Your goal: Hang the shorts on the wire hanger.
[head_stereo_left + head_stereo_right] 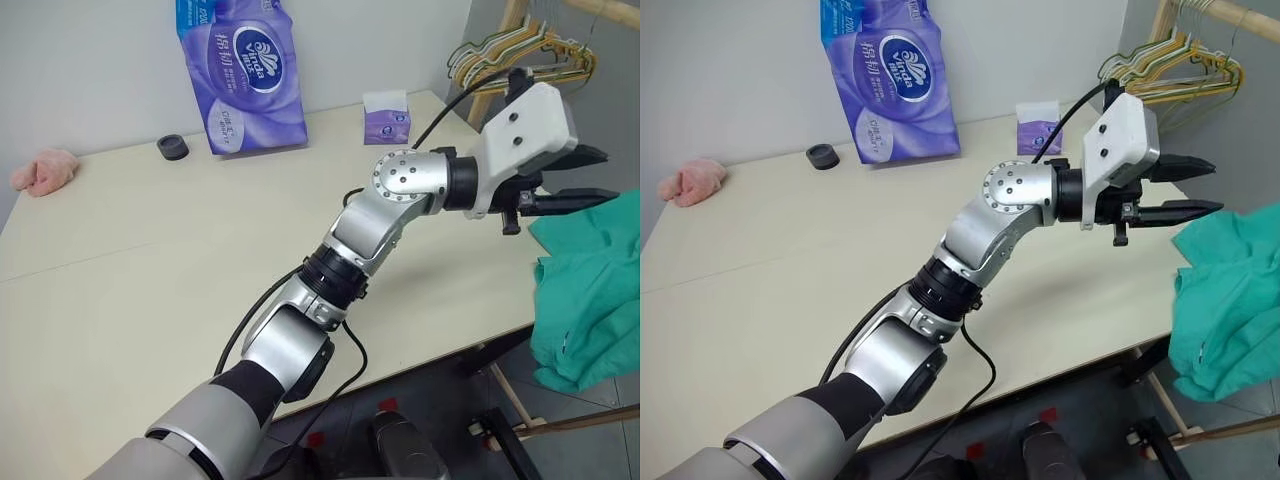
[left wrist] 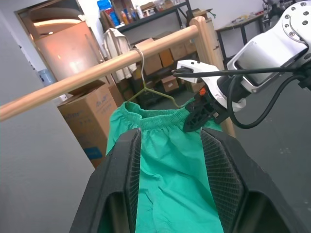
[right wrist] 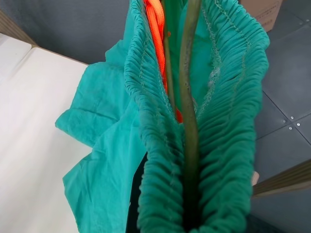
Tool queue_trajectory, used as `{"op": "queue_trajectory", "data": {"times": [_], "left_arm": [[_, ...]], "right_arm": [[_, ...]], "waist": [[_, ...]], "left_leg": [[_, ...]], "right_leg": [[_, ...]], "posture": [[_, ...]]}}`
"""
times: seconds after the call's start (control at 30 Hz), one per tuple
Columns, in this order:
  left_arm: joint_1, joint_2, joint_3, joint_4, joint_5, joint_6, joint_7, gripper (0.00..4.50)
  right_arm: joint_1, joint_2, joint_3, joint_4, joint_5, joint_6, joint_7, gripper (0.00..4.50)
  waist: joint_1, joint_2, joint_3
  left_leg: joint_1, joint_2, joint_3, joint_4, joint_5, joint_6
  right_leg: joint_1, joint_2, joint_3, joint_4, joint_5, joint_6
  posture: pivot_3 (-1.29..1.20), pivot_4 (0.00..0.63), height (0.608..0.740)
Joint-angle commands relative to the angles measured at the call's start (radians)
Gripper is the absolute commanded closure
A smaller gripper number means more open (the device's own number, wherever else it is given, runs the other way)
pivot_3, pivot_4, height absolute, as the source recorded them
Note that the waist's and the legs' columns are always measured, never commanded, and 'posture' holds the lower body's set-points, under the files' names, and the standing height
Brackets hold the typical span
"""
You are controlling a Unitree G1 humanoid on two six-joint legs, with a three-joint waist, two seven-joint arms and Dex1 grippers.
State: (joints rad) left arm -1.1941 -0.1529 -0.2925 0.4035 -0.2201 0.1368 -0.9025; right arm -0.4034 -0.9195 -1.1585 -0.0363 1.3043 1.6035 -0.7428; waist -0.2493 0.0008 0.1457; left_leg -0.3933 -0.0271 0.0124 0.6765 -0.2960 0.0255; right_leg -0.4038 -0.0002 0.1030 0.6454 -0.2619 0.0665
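shorts (image 2: 165, 160) hung on wire hanger (image 2: 148, 87) | waistband pinched by closed right gripper (image 2: 194, 124) | left gripper (image 1: 585, 180) held open, empty

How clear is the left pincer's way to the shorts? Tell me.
Probably clear. The left pincer hangs open just beside the shorts, and through its fingers the green cloth lies straight ahead. The right pincer grips the waistband's far side, leaving the middle free.

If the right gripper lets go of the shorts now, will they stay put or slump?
Likely stay put, though the shorts hang in loose folds, so the cloth is floppy and light. The gathered waistband sits around the wire hanger, which may catch them. The right gripper pinches that band.
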Motion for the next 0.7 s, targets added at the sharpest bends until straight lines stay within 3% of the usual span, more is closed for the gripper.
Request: {"op": "queue_trajectory", "data": {"times": [0.03,0.23,0.4,0.7], "left_arm": [[-0.037,-0.019,0.027,-0.011,-0.004,-0.018,0.015,2.46],[-0.041,-0.019,0.027,-0.009,-0.003,-0.019,0.019,2.46],[-0.049,-0.021,0.030,0.003,-0.004,-0.027,0.023,2.43],[-0.059,-0.022,0.030,0.024,0.001,-0.050,0.025,2.43]], "right_arm": [[0.003,0.002,-0.003,-0.009,0.019,0.011,0.004,4.50],[0.022,-0.016,0.020,-0.011,0.014,0.011,0.019,4.50],[0.010,-0.015,0.020,-0.025,0.007,0.011,0.020,3.15],[0.000,-0.053,0.034,-0.089,-0.037,0.011,0.071,0.10]], "waist": [[0.000,0.000,0.000],[0.000,-0.001,0.001],[0.001,0.000,0.002],[0.000,0.001,0.001]], "left_leg": [[0.000,0.000,0.000,0.000,0.000,0.000],[0.000,0.000,0.000,0.000,0.000,0.000],[0.000,0.000,0.000,0.000,0.000,0.000],[-0.001,0.000,0.001,0.000,0.000,0.000]], "right_leg": [[0.000,0.000,0.000,0.000,0.000,0.000],[0.000,0.000,0.000,0.000,0.000,0.000],[0.000,0.000,0.000,0.000,0.000,0.000],[-0.001,0.000,0.001,0.000,0.000,0.000]], "posture": [[-0.31,0.168,0.740],[-0.31,0.168,0.740],[-0.31,0.168,0.740],[-0.32,0.147,0.740]]}}
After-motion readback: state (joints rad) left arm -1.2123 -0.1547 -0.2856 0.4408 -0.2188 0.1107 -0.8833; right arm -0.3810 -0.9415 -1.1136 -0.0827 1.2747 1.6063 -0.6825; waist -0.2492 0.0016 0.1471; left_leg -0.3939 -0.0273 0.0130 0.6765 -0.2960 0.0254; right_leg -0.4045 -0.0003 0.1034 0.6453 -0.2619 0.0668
